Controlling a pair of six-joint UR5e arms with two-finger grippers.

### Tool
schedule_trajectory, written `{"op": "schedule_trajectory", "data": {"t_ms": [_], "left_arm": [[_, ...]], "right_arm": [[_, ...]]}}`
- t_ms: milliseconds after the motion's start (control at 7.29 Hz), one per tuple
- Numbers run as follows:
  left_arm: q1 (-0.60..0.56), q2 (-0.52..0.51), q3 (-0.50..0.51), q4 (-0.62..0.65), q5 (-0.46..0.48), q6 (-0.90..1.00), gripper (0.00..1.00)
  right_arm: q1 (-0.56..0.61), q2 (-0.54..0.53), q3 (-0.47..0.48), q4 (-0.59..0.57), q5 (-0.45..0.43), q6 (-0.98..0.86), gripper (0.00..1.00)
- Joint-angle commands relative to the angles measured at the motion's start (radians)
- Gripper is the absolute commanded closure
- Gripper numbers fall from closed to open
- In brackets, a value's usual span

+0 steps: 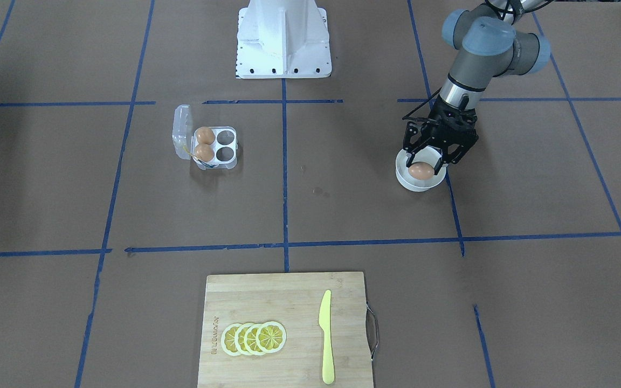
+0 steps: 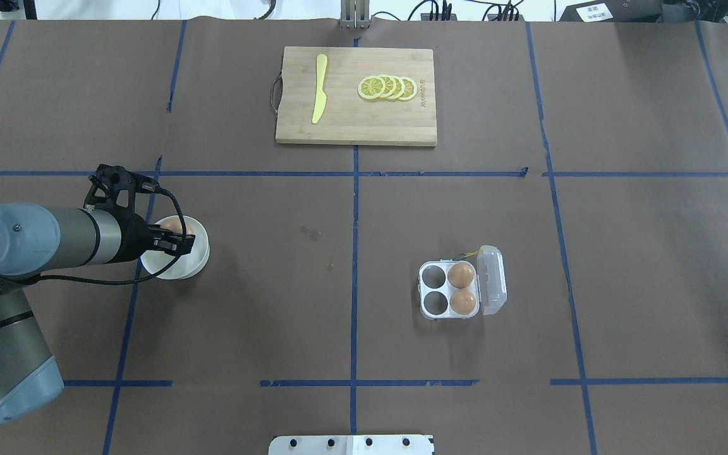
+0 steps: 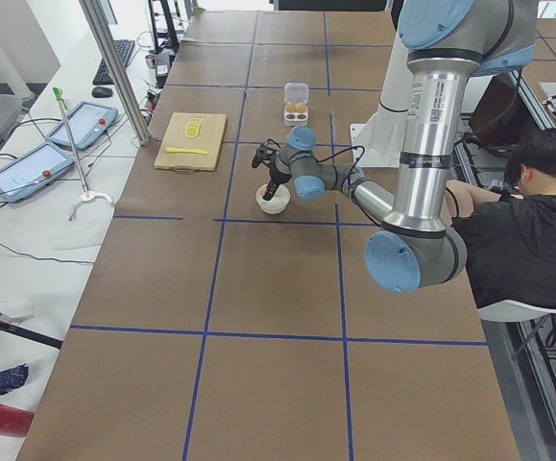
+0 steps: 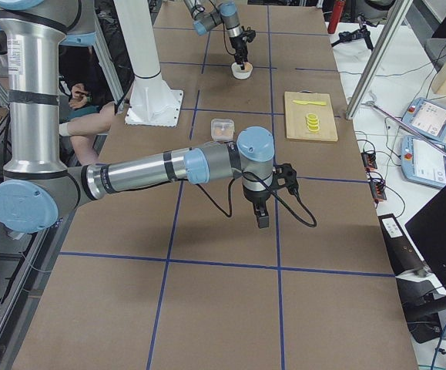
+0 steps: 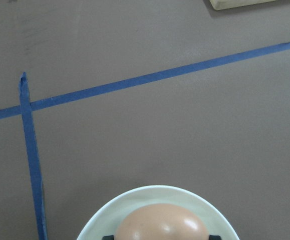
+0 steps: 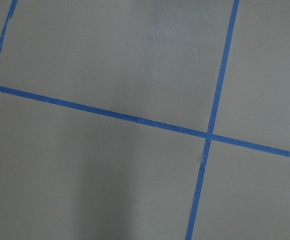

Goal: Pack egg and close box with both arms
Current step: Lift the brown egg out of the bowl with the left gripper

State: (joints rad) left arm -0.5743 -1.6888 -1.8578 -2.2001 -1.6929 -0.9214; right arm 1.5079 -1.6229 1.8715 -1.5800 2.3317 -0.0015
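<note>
Two eggs (image 2: pixel 461 275) in box (image 2: pixel 449 289), bowl (image 2: pixel 194 268), cutting board (image 2: pixel 351 123) well apart

Overhead and front-facing cameras look steeply down from opposite sides (sharing the box (image 1: pixel 225 154)).

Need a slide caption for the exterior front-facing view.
Left end effector straddles the egg in the white bowl, while the half-filled box sits open some way off.

The egg (image 5: pixel 162 225) looks smooth and glossy, the box (image 2: pixel 493 281) clear plastic, the board (image 2: pixel 351 120) pale wood.
</note>
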Motion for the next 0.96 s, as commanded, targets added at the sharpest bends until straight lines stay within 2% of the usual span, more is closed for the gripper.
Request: {"op": "schedule_trajectory", "data": {"t_ms": [0,274,549,823], "left_arm": [[-0.001,0.0,-0.032,-0.05,-0.004,0.001,0.58],[-0.003,-0.011,-0.031,-0.175,-0.005,-0.045,0.57],[0.01,-0.063,-0.005,-0.293,-0.007,-0.199,0.56],[0.02,-0.203,0.101,-0.419,-0.005,-0.391,0.56]], "right_arm": [[0.0,0.0,0.0,0.0,-0.002,0.0,0.0],[0.002,0.0,0.0,0.0,0.0,0.002,0.0],[0.0,0.0,-0.002,0.0,0.0,0.002,0.0],[0.0,0.0,-0.002,-0.002,0.002,0.002,0.0]]}}
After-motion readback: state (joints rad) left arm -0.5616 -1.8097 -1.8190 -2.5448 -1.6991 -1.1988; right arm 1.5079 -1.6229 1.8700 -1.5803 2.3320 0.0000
